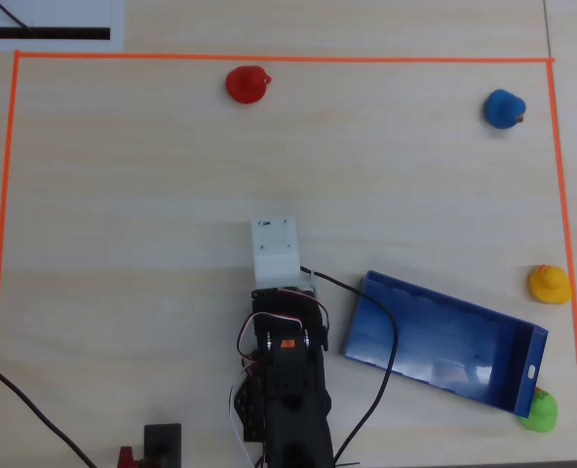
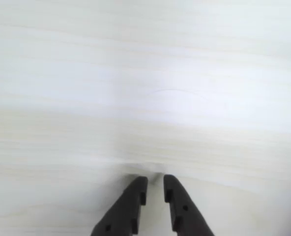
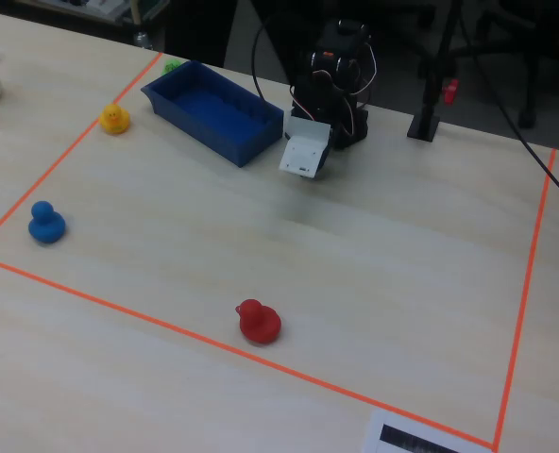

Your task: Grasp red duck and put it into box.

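I am at the very start of this job: nothing is picked up yet and my arm (image 1: 287,390) sits folded near my base, beside the short end of the box (image 1: 442,339). In the wrist view my gripper (image 2: 155,189) points down at bare bench (image 2: 145,73), its two dark fingers nearly together with only a thin slit between them, and nothing held. The red duck (image 1: 247,84) stands far from me, close to the orange tape line (image 1: 269,58) at the far edge of the marked area in the overhead view; in the fixed view it is the nearest toy, just inside the tape. The blue duck (image 1: 504,108) is off in the far corner, the yellow duck (image 1: 549,283) sits beyond the box, and a green duck (image 1: 539,410) rests just beside the box's corner. The box is empty as far as I can see. My next move, I judge, calls for a long stretch straight out toward the red duck, with the fingers spread wide before I come down over it, since at present the gap is too narrow to take the toy.
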